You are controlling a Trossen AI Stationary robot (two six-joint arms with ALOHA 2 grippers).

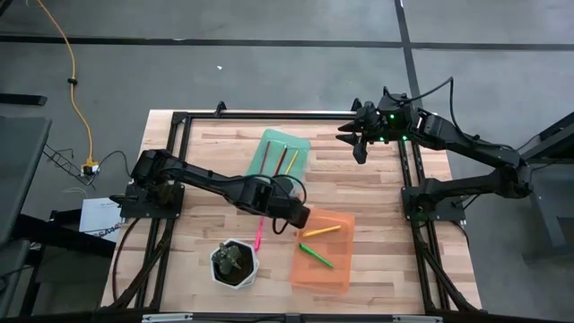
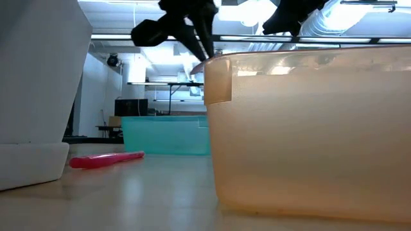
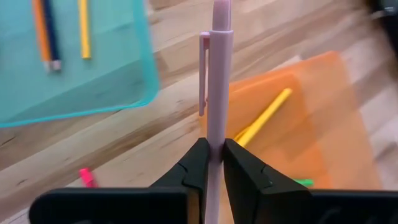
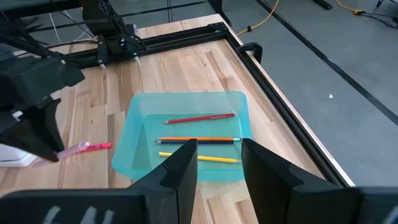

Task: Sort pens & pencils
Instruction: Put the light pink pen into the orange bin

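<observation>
Over the pale wooden counter (image 1: 377, 206), by the flat translucent orange tray (image 3: 323, 118), the left gripper (image 3: 211, 163) pinches a slim pale pink plastic pen (image 3: 219, 81): light, stiff, slippery, best gripped mid-barrel; right gripper (image 4: 217, 155) waits, fingers apart

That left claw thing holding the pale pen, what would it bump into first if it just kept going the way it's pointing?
Probably the orange tray: the left tool, shut on the pale pen, points toward its near edge. Depth is unclear.
</observation>
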